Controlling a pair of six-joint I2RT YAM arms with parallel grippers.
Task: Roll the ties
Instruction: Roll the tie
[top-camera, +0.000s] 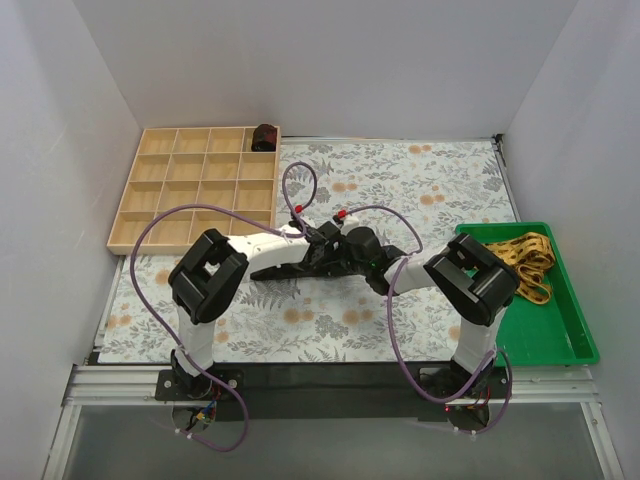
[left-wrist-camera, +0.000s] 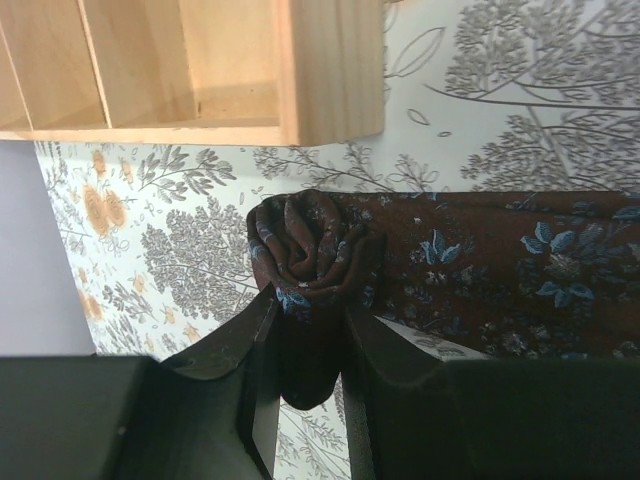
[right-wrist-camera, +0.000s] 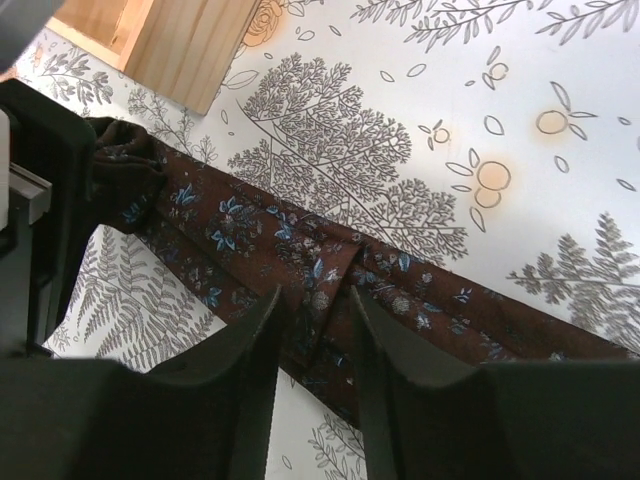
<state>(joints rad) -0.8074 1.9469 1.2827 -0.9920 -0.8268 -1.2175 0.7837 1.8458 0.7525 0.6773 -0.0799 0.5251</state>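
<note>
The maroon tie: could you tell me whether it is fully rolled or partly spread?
Partly rolled: the maroon tie has one end coiled in the left gripper, and the rest lies flat across the table.

The left black-and-white jointed arm is bent at the elbow and stretched low to its right. The right black-and-white jointed arm is folded likewise and stretched to its left, so that the two wrists are brought close together. The left black two-finger gripper is clamped on the rolled end of the dark maroon flower-patterned necktie. The right black two-finger gripper is set astride a fold of that necktie, jaws narrowly parted; whether the fold is pressed cannot be told.
</note>
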